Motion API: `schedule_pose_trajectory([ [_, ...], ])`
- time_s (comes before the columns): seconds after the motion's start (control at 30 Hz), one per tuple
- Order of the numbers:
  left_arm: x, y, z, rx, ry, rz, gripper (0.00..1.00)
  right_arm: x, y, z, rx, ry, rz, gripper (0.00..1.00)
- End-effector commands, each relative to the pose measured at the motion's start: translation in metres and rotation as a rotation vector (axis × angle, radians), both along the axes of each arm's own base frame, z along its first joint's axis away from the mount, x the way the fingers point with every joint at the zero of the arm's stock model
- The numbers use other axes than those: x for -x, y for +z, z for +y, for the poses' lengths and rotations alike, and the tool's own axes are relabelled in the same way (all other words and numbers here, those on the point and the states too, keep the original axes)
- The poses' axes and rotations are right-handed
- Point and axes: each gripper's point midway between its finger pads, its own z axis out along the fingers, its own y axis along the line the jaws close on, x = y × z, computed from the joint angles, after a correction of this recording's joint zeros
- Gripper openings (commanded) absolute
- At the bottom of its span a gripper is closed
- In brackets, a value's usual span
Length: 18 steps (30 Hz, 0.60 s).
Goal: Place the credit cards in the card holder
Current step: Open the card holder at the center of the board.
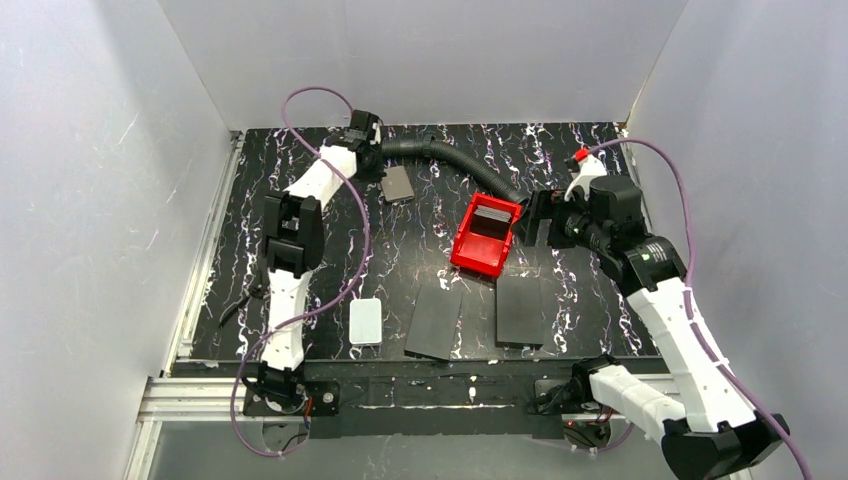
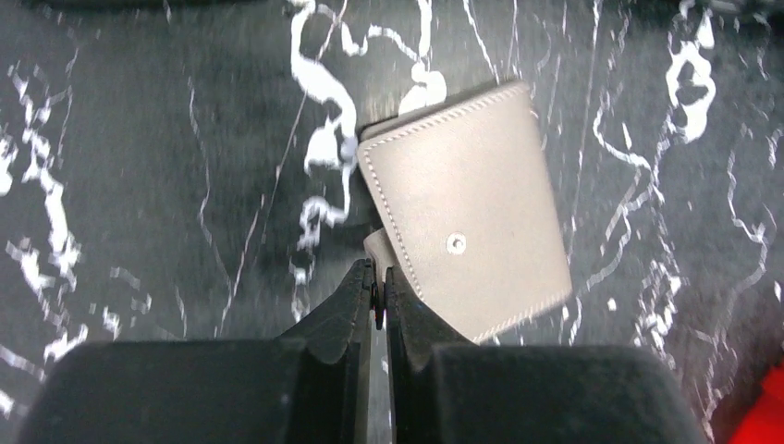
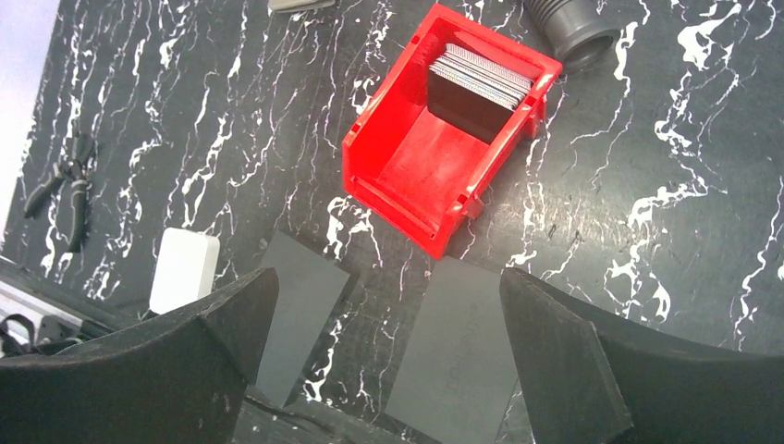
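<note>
Just left of centre on the black marbled table (image 1: pixel 300 170), the left tool (image 2: pixel 376 277) is sitting clenched at the edge of the small grey-brown stitched folding card holder (image 2: pixel 467 213). The holder is lying flat and closed, its snap facing up. The clasp tab (image 2: pixel 379 245) is running right down into the tool's tips, so the tool is apparently pinching it (the contact itself is hidden).

The holder is looking light and floppy. Pulling on that tab will probably drag the whole case rather than open it, so a hold on the stiffer stitched edge may be serving better.

Nearer the arms, a white rounded box (image 1: pixel 366 321) and two flat black panels (image 1: pixel 435 322) are lying untouched.

Right of centre, the thin pale grey striped credit cards (image 3: pixel 481 76) are standing stacked against the back wall of a red plastic tray (image 3: pixel 407 199). They are looking stiff, slick and thin, best nipped across their exposed top edges.

The right tool (image 3: pixel 384 305) is hovering released and grasping nothing beside the tray.
</note>
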Motion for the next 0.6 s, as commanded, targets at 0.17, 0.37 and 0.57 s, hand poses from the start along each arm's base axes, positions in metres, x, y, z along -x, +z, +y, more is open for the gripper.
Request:
schedule_pose_trajectory([
  [0.17, 0.074, 0.098, 0.005, 0.121, 0.010, -0.085, 0.00, -0.023, -0.004, 0.047, 0.085, 0.140, -0.055, 1.00],
  [0.37, 0.126, 0.112, 0.002, 0.213, -0.038, -0.058, 0.00, -0.024, -0.026, 0.110, 0.157, 0.191, -0.040, 1.00],
  [0.57, 0.163, 0.119, 0.001, 0.279, -0.073, -0.079, 0.00, -0.015, -0.054, 0.182, 0.144, 0.247, 0.006, 0.94],
])
